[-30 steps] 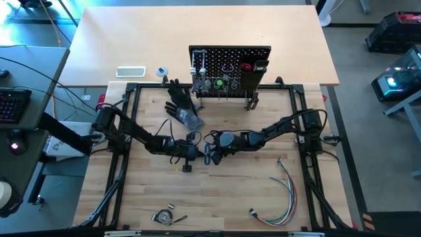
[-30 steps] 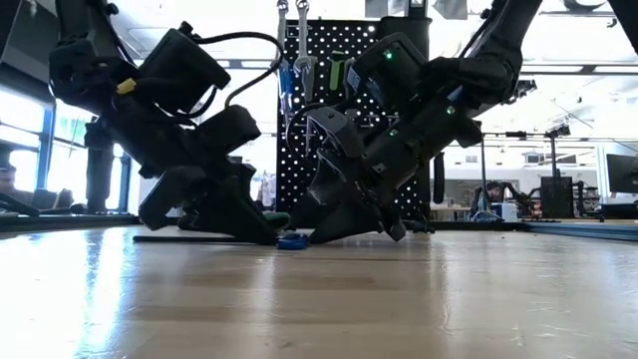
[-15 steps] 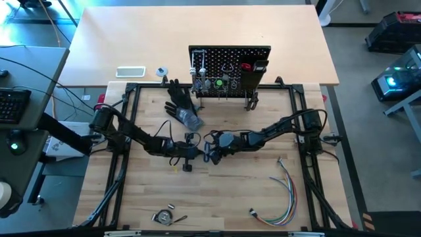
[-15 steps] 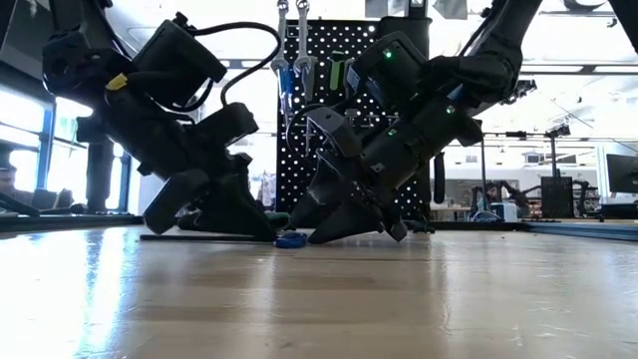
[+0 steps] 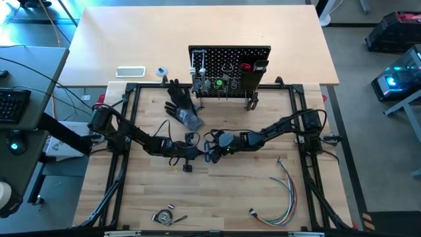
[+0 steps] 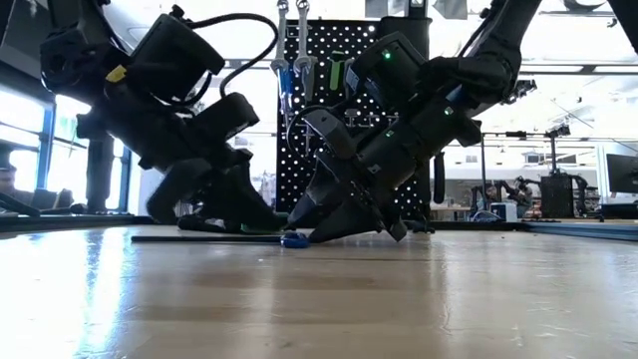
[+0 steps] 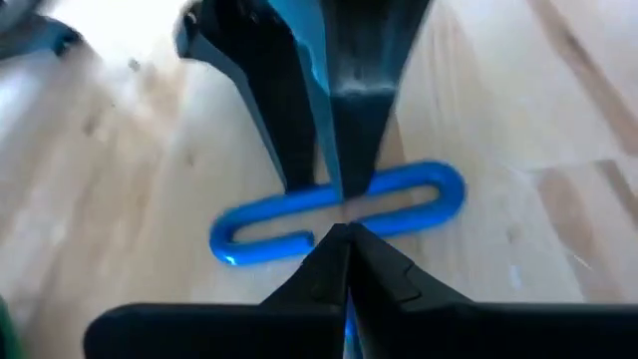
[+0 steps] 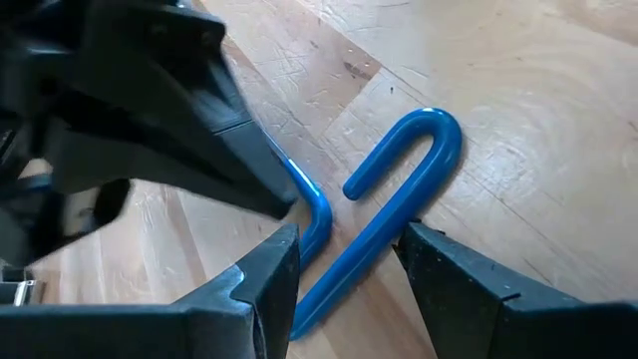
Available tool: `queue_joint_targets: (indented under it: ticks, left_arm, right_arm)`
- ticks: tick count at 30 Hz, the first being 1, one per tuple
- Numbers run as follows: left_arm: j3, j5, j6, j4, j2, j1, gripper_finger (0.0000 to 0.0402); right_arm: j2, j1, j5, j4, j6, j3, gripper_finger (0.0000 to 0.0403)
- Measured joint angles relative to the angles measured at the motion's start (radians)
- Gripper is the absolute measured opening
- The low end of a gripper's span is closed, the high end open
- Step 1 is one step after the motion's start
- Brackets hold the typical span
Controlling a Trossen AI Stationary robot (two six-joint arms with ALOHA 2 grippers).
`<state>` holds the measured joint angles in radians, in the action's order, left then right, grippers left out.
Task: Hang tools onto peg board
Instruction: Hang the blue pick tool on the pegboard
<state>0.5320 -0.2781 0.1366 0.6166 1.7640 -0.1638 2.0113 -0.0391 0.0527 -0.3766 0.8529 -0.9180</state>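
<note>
Left gripper (image 7: 344, 234) clamped on blue hook (image 8: 384, 214) (flat on table (image 5: 223, 197)); right gripper (image 8: 344, 264) open, straddling it.

Robot body: 2 dark, near-black jointed arms w/ boxy matte housings, left arm (image 5: 131, 135) and right arm (image 5: 283, 126). Black cable loops over the left arm's wrist housing, which carries a small yellow tab; right arm's wrist housing shows a green indicator light. Fingers (image 8: 459, 284) are black, wedge-shaped, tapering to blunt tips.
</note>
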Motion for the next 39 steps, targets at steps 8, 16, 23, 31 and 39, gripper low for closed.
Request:
queue_joint_targets:
  ticks: [8,16,23,31,39]
  left_arm:
    - [0.000,0.053,-0.081,-0.079,-0.093,0.004,0.0069]
    - [0.001,0.206,-0.161,-0.168,-0.046,0.076,0.0125]
    - [0.002,0.178,-0.130,-0.144,-0.014,0.085,0.0072]
    - [0.003,0.119,-0.057,-0.130,0.015,0.073,0.0006]
    - [0.001,0.036,-0.010,-0.087,-0.007,0.042,0.0002]
  right_arm:
    - [0.000,0.000,0.001,0.002,-0.010,0.000,0.0177]
    - [0.000,-0.002,0.002,0.002,-0.004,0.000,0.0177]
    - [0.000,-0.002,0.001,0.002,0.000,0.000,0.0177]
    - [0.000,-0.007,0.004,0.005,0.004,0.001,0.0177]
    - [-0.002,-0.010,0.008,-0.014,0.039,0.037,0.0177]
